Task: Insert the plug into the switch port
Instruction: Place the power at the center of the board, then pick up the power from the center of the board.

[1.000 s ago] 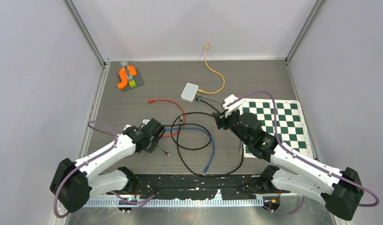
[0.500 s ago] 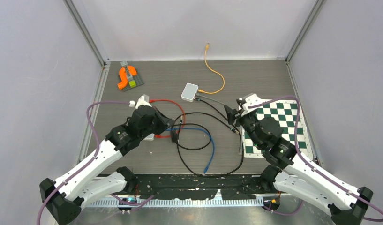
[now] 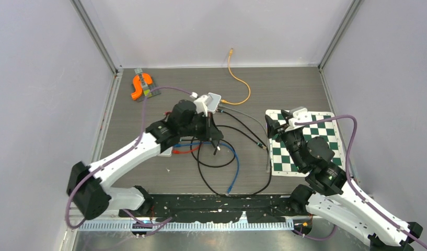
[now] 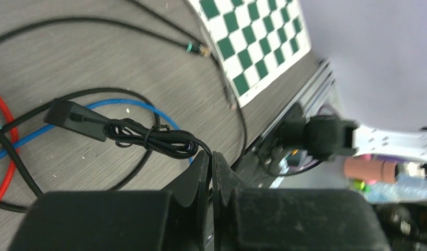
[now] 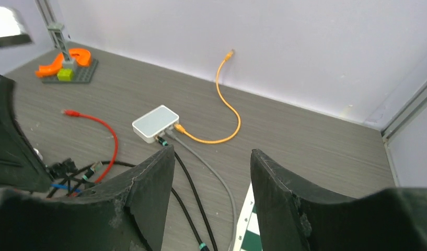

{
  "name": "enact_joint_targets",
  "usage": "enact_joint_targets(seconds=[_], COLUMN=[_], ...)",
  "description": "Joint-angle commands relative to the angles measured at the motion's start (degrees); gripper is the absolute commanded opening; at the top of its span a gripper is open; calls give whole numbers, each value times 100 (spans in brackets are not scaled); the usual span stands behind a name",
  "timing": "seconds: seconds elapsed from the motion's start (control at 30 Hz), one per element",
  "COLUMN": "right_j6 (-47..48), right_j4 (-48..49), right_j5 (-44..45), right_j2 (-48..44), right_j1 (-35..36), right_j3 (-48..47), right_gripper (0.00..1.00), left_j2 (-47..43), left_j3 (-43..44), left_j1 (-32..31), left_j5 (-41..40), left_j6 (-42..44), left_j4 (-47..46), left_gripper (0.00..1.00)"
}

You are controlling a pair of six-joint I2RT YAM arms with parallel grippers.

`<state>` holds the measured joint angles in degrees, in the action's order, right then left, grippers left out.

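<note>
CARRYING THE CABLE: Our left gripper [image 4: 211, 156], jaws pressed together on a black cable [image 4: 148, 137], hangs over the tangle of leads just short of the white switch [image 5: 155, 124] at mid-table. We cannot make out the plug itself in the pinch. Our right gripper [image 5: 211, 157], jaws spread and empty, hovers by the checkered mat [image 3: 329, 130]. To do this well, we judge, the plug must face a free port squarely, slack kept clear, then go straight in.
</note>
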<state>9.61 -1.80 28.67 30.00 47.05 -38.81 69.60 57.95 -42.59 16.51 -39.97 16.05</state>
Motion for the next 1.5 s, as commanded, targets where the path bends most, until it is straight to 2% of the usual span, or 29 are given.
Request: enact_joint_targets(seconds=[0.0,0.07,0.13,0.23,0.27,0.37,0.43,0.53,0.67,0.83,0.93,1.0,1.1,1.17,1.27,1.47], right_j6=[21,16,35,164,252,498,781,1052,1177,850,571,117,-831,-1277,-1701,-1937], right_j4=[-342,-349,-315,-230,-164,0,18,214,780,1468,1671,1525,761,123,-681,-1461], right_j5=[109,62,-69,-738,-906,-1830,-2447,-3296,-3786,-3729,-3485,-2936,-1763,-1434,-1409,-1924], right_j2=[-12,-15,21,164,221,352,466,603,858,1526,2011,2463,3376,3955,4719,6261], right_j1=[15,17,16,12,13,14,15,15,15,17,22,17,14,3,-43,-290], right_j3=[-80,-4,60,146,163,261,265,299,452,457,294,-63,-691,-1209,-1995,-3108], right_gripper=[62,62,62,62,62,62,61,61,59,60,61,61,59,57,53,45], left_j2=[864,1314,1740,2283,2369,2339,2194,1997,1710,1005,472,74,-479,-854,-1366,-1981], left_j3=[33,145,269,559,616,686,706,813,780,130,-246,-431,-595,-748,-979,-1407], left_j1=[-30,-32,-30,-30,-23,39,152,391,724,1378,1823,2075,2344,2499,2670,2781], left_j5=[1086,1435,1662,1700,1655,1498,1465,1471,1683,1741,1445,980,13,-507,-946,-968], left_j6=[1159,1529,1987,2471,2556,2568,2484,2501,2550,2156,1914,1855,1879,1860,1777,1772], left_j4=[86,274,493,1030,1128,1084,981,1009,1130,812,701,771,1121,1271,1412,1505], left_gripper=[6,6,14,17,21,45,56,63,64,70,79,82,88,99,100,100])
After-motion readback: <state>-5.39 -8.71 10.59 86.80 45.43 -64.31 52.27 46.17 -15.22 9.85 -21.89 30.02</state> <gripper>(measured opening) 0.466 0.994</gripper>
